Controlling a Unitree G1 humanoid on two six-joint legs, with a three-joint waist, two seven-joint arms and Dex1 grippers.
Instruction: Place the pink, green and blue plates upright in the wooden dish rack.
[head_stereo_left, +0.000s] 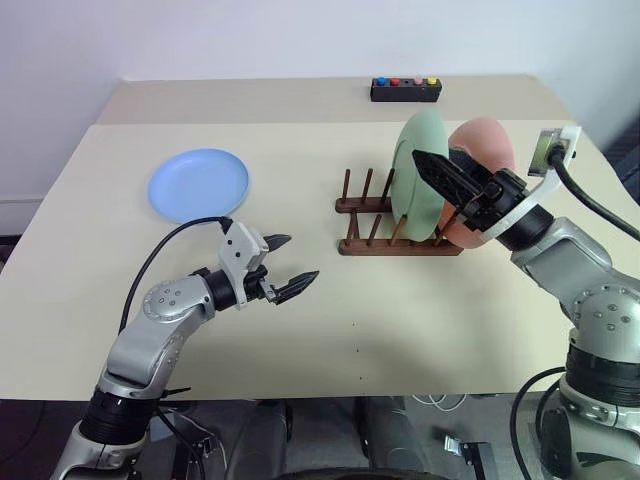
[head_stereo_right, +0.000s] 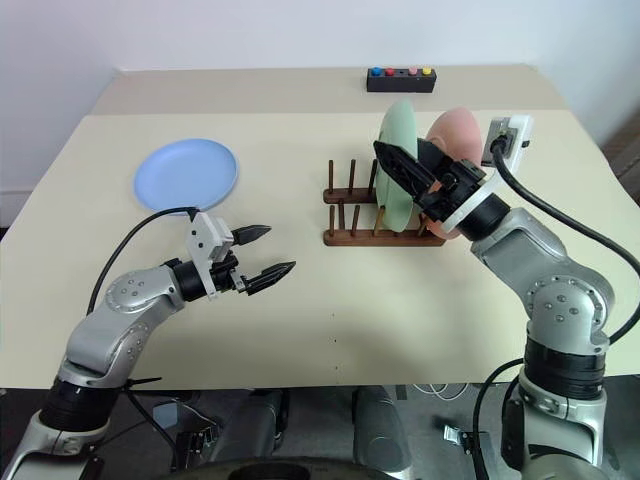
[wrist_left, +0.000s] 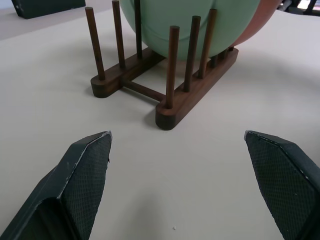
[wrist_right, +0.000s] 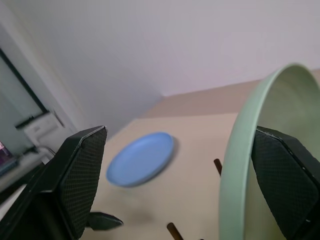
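Nearest, in the lower left of the head view, the left end effector (head_stereo_left: 285, 265) hovers low over the worktop (head_stereo_left: 420, 320) with its fingers spread wide and nothing between them, pointing level toward the rack (head_stereo_left: 400, 225) at mid-right. Its forearm runs up from the lower left corner.

Beyond it, upper left, the blue plate (head_stereo_left: 198, 184) lies flat on the worktop, the only plate not yet racked. It sits above and left of the left end effector and well apart from the right one, so the left arm looks the nearer for the pick; being round and flat, it probably calls for a grip at its near rim.

At mid-right, the green plate (head_stereo_left: 420, 175) stands upright between the pegs, the pink plate (head_stereo_left: 485, 150) upright just behind it. The right end effector (head_stereo_right: 405, 180) is at the green plate's rim with its fingers apart, one on each side, not clamping it. Free peg slots remain on the rack's left side.
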